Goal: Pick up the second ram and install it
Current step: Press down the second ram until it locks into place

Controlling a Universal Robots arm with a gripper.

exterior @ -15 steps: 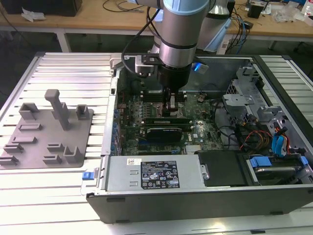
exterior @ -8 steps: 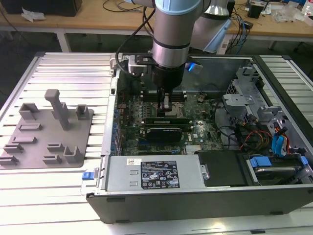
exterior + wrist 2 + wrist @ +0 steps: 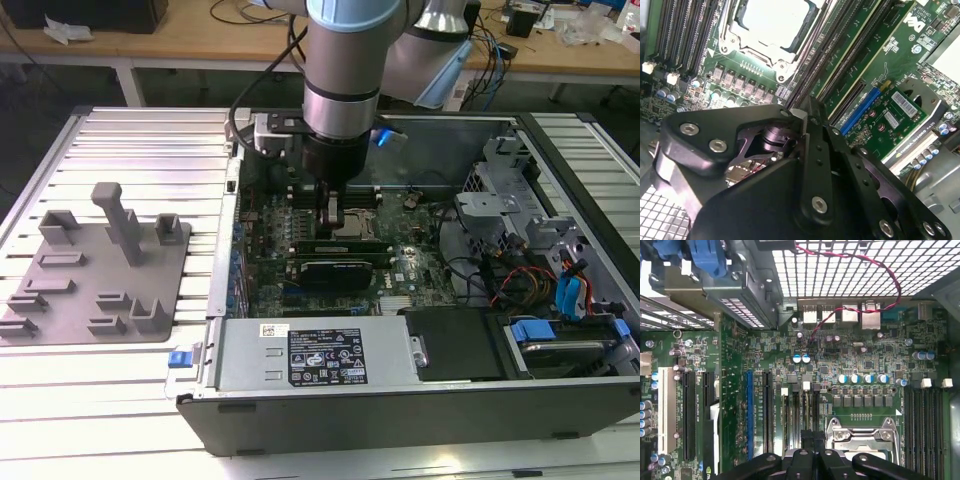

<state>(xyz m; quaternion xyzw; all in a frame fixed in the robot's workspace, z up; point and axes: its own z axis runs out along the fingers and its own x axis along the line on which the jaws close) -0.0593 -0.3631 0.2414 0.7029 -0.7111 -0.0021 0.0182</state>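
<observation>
My gripper (image 3: pixel 330 222) reaches down into the open computer case (image 3: pixel 400 405), over the motherboard's memory slots next to the silver processor socket (image 3: pixel 354 222). In both wrist views its black fingers (image 3: pixel 812 130) are pressed together, and the tips (image 3: pixel 810 439) rest on the line of long dark slots (image 3: pixel 840 45) beside the socket (image 3: pixel 862 440). A thin, long, greenish stick, which looks like the second ram (image 3: pixel 350 245), stands on edge in the slot area just in front of the gripper. Whether the fingertips clamp anything is hidden.
A wide black card (image 3: pixel 340 268) sits in a slot nearer the front of the case. A grey fixture plate (image 3: pixel 95 270) with posts and blocks lies on the ribbed table on the exterior view's left. Drive cages and cables (image 3: pixel 520 270) crowd the case's right side.
</observation>
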